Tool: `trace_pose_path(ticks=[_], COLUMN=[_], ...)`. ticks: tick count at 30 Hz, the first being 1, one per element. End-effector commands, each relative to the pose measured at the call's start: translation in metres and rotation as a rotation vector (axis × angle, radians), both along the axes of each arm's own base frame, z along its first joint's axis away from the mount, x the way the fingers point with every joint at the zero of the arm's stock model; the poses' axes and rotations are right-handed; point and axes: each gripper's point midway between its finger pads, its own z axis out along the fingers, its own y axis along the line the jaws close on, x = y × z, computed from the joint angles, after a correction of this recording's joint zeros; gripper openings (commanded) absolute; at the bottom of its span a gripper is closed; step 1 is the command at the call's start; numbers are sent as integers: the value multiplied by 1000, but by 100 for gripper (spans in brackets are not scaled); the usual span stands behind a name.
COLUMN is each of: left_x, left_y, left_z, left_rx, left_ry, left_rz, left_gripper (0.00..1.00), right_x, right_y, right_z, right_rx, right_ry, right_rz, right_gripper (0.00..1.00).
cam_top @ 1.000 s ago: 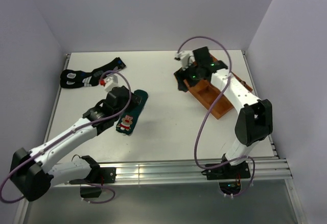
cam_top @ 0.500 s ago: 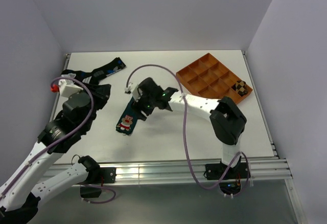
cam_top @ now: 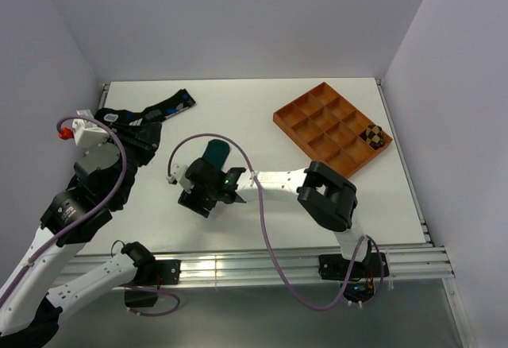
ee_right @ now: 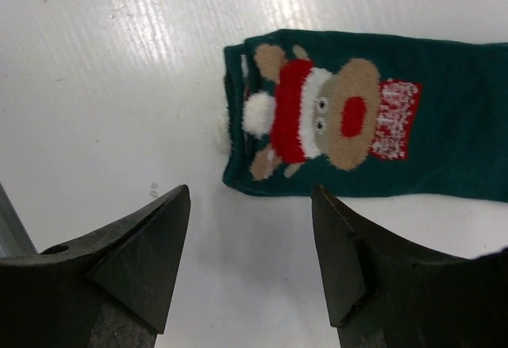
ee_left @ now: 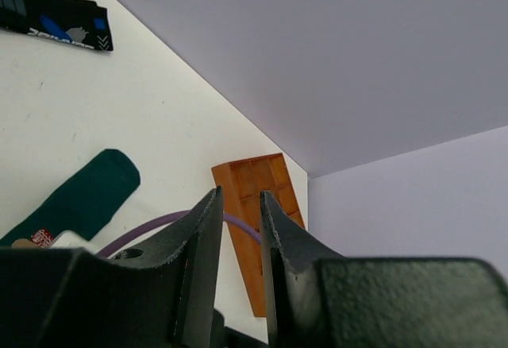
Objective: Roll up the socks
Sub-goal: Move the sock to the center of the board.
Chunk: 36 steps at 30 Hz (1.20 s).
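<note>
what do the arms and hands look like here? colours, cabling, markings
Left arm and right arm: white links, black joint housings. A loose purple cable runs along each; the left one carries a red connector. Green light at the right wrist. Left hand and right hand: matte black wedge-shaped fingers. No readable markings.

White table (cam_top: 262, 102): far centre and near-right stretch lie open. Obstructions: orange compartmented plastic tray (cam_top: 317, 121), far-right corner; black blue-patterned fabric sock (cam_top: 147, 114), far-left corner; dark teal-green fabric sock (cam_top: 214, 154) left of centre; right arm (cam_top: 278, 179) low across the near middle.
</note>
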Motion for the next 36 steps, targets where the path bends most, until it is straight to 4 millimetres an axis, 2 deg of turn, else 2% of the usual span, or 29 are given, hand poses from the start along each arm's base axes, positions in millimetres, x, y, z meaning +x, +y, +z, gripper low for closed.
trace_pose_path(ticks=[1,5,9,13,16,21,23,24,25,26,27,28,29,30,31,32,34,36], left_x=[-2,-5,-6,-6,-7,-7,-6,-5,-4,-2,-1,1,2,3,5,5,8,6], left_y=[4,6,6,4,3,3,2,1,-2,-3,-6,-10,-13,-15,-20,-24,-33,-44], left_z=[11,9,5,-1,-5,-15,-20,-22,-29,-34,-38,-50,-56,-61,-70,-76,-89,-96], left_rx=[12,20,27,36,40,51,60,66,75,77,76,85,84,78,75,71,66,65], left_ry=[-29,-29,-24,-15,-9,8,18,26,38,49,53,73,80,82,85,93,94,78], left_rz=[-1,-2,-10,-16,-24,-24,-28,-28,-34,-36,-42,-52,-61,-67,-79,-96,-123,-186], left_gripper=[31,32,32,33,33,34,34,34,34,34,34,34,35,34,34,34,32,33], right_x=[6,5,11,22,21,19,17,14,9,1,1,-3,-4,-12,-10,-12,-13,-12], right_y=[25,36,40,42,41,37,32,30,21,20,12,-3,-9,-14,-31,-37,-60,-74], right_z=[17,13,6,-3,-11,-23,-25,-25,-30,-20,-18,-24,-16,-16,-22,-17,-21,-24], right_rx=[47,45,25,-6,-15,-39,-53,-58,-79,-50,-44,-75,-66,-60,-98,-90,-113,-127], right_ry=[-102,-110,-153,-194,-197,-182,-180,-172,-150,-114,-77,-34,-11,48,86,112,200,256], right_rz=[-9,10,-4,-27,-13,-15,-12,-2,16,49,60,76,92,132,132,147,172,188], right_gripper=[70,68,66,66,60,35,20,18,17,15,15,15,14,14,13,12,12,11])
